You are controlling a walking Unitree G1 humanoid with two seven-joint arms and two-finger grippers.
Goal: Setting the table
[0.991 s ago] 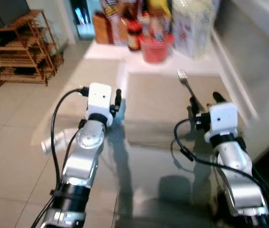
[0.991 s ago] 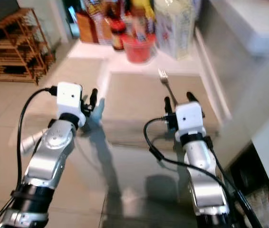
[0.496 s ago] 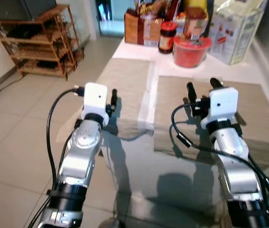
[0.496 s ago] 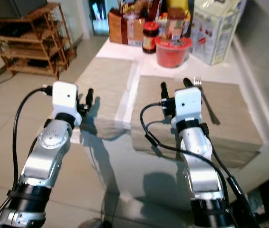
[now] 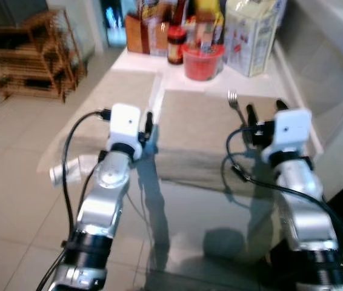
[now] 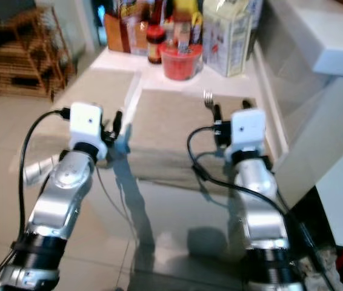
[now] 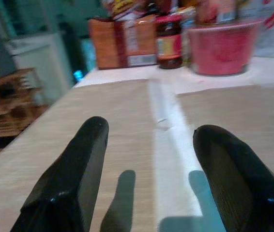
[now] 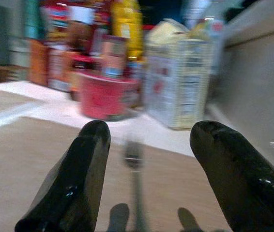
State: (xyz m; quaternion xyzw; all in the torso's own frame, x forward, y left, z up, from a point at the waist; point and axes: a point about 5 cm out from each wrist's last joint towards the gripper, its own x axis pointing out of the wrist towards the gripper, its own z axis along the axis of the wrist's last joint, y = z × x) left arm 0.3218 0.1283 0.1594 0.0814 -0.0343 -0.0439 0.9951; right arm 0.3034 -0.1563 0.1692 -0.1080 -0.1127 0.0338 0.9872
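Still — carton (image 8: 183, 82) print blurred, unreadable

home dining area, white table (image 5: 183, 230), placemats (image 5: 202, 130), food jars (image 5: 174, 45), wooden rack (image 5: 29, 57)

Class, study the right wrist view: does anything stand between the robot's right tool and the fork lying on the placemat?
Nothing visible does. The right tool is open above the placemat, and the fork lies straight ahead between its fingers. The red tub and carton stand beyond the fork.
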